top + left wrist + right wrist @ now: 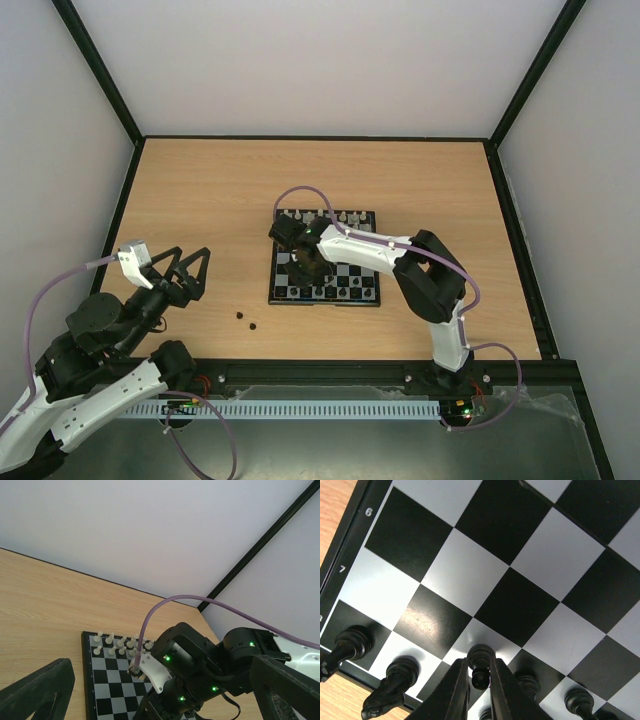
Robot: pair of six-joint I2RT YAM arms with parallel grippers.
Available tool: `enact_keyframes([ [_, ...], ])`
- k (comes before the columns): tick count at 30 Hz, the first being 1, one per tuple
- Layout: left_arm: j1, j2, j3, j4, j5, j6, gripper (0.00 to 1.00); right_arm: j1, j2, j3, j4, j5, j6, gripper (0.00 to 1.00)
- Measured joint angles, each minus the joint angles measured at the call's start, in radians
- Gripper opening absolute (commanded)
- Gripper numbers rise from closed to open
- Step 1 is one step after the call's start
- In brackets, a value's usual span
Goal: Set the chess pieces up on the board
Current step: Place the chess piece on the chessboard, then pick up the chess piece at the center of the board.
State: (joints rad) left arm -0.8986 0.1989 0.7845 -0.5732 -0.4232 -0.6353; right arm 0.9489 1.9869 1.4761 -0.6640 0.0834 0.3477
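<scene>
Grip: right gripper nearly shut, pinching my black pawn.
Where: standing on the board, its 7 o'clock side.
Risk: lift off crooked and I topple it onto the knight at 8 o'clock.

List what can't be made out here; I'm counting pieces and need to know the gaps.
Top view: right arm hides the board's left squares.
Top view: two loose pieces, too small to identify.
Right wrist view: whether the right pincer touches the pawn; bottom edge crops several black pieces.
</scene>
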Motion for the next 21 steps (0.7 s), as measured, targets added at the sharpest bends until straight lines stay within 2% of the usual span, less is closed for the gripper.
enact_keyframes([
  [13,0.000,0.000,0.000,0.000,0.000,0.000,0.99,0.000,-0.064,0.000,-0.003,-0.015,0.004,0.39],
  [17,0.000,0.000,0.000,0.000,0.000,0.000,0.99,0.009,-0.108,0.000,-0.005,-0.025,0.011,0.51],
  [21,0.000,0.000,0.000,0.000,0.000,0.000,0.99,0.038,-0.138,0.003,-0.012,-0.031,0.018,0.58],
])
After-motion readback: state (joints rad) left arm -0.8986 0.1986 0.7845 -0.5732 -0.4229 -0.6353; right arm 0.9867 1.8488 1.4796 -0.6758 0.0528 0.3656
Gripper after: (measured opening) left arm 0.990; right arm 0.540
